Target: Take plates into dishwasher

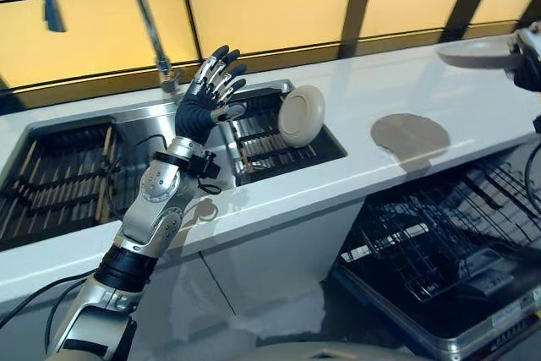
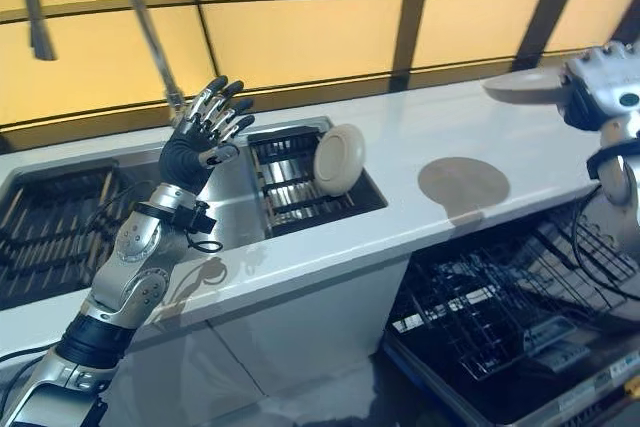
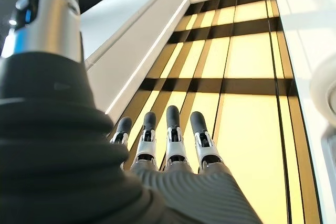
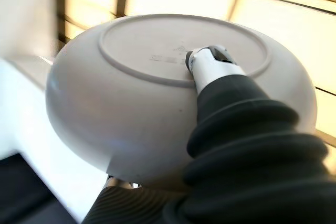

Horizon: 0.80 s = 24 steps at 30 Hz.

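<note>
A pale round plate (image 2: 520,87) hangs level above the white counter's right end, with my right hand (image 2: 600,89) shut on it. In the right wrist view the thumb (image 4: 210,64) presses on the plate's underside (image 4: 121,98). A second pale plate (image 1: 301,115) stands on edge in the rack of the right sink basin. My left hand (image 1: 203,109) is raised above the sink with nothing in it, open, its fingers (image 3: 170,140) straight and spread. The open dishwasher's dark wire rack (image 1: 439,243) sits pulled out below the counter at the right.
A tall curved faucet (image 1: 144,14) rises behind the sink, close to my left hand. The left basin holds a dark rack (image 1: 59,183). The white counter (image 1: 380,90) runs between the sink and the held plate.
</note>
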### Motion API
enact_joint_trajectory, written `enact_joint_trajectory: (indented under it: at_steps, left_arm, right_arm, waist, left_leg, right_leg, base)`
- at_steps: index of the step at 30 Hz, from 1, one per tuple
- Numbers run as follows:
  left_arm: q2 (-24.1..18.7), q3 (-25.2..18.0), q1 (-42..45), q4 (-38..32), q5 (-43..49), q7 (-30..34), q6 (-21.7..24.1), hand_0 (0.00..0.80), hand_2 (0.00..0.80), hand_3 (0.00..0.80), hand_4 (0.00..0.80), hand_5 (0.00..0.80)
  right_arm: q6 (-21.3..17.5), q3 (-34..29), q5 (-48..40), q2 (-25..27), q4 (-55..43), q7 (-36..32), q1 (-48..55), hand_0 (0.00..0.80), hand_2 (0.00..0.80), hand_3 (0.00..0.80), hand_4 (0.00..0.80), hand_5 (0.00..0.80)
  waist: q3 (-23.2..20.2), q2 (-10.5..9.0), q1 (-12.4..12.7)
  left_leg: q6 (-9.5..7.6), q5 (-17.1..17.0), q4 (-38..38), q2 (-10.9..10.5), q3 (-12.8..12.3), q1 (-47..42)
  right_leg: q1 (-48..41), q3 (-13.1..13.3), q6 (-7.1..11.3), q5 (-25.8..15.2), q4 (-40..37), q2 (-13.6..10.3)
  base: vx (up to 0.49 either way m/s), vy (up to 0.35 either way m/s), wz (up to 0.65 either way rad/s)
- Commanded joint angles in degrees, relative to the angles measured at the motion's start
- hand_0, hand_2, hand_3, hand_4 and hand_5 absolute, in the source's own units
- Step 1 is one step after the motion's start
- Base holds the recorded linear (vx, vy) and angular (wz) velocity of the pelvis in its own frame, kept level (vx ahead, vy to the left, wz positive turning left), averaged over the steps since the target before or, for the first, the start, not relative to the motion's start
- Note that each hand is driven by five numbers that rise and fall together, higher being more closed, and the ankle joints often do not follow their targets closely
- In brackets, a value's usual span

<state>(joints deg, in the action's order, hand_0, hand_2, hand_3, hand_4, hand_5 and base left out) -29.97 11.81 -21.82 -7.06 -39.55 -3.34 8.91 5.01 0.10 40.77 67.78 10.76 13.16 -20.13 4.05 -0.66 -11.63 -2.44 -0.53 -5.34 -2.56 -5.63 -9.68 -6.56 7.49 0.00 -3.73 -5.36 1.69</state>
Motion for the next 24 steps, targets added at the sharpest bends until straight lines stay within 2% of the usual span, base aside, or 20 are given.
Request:
enact_joint_trajectory:
  at_steps: [1,6,10,16,24]
  left_arm:
    - [0.3,-2.1,-3.7,2.7,1.3,-1.7,0.9,0.000,0.000,0.000,0.000,0.000]
    - [1.4,-4.7,0.8,1.3,4.1,-0.4,-0.1,0.000,0.000,0.000,0.000,0.000]
    - [1.9,-6.4,3.3,0.4,5.2,0.7,-0.5,0.000,0.000,0.000,0.000,0.000]
    - [1.9,-7.8,3.9,-1.1,6.1,1.5,-1.9,0.000,0.000,0.000,0.000,0.000]
    - [2.3,-8.2,4.9,-2.8,6.5,2.9,-2.8,0.000,0.000,0.000,0.000,0.000]
  right_arm:
    - [1.4,-8.0,-4.6,-1.0,-1.3,2.2,1.8,0.800,0.800,0.800,0.800,0.800]
    - [0.3,-17.9,-7.7,-6.2,-4.9,-0.6,15.0,0.800,0.800,0.800,0.800,0.800]
    - [0.3,-20.8,-11.1,-10.5,-6.0,-4.2,21.3,0.800,0.800,0.800,0.800,0.800]
    - [2.2,-18.7,-17.4,-16.1,-5.0,-8.6,23.1,0.800,0.800,0.800,0.800,0.800]
    - [4.7,-11.1,-23.4,-22.3,-0.3,-11.9,21.7,0.800,0.800,0.800,0.800,0.800]
  waist:
    - [-2.7,-1.24,0.4]
    - [-2.6,-0.89,-0.9]
    - [-2.4,-0.82,-1.3]
    - [-1.7,-0.82,-1.4]
    - [-1.1,-0.69,-0.3]
  left_leg:
    - [-0.67,5.9,0.3,1.3,-2.0,-2.0]
    - [-0.91,5.9,0.3,1.7,-3.4,-2.0]
    - [-1.02,5.8,0.3,1.8,-4.2,-1.9]
    - [-1.13,5.6,0.3,2.0,-4.7,-1.8]
    - [-1.13,5.4,0.3,2.0,-4.4,-1.6]
  right_leg:
    - [-1.3,0.2,4.22,1.9,0.4,0.8]
    - [-0.7,1.5,4.15,1.6,0.4,1.2]
    - [-0.3,2.0,4.07,1.4,0.4,1.4]
    - [0.0,1.6,3.87,1.2,0.4,1.5]
    - [0.0,0.6,3.59,1.1,0.4,1.3]
  base:
    - [0.012,-0.019,-0.27]
    - [0.026,-0.027,-0.20]
    - [0.015,-0.036,-0.12]
    - [-0.001,-0.046,-0.03]
    - [-0.007,-0.050,0.00]
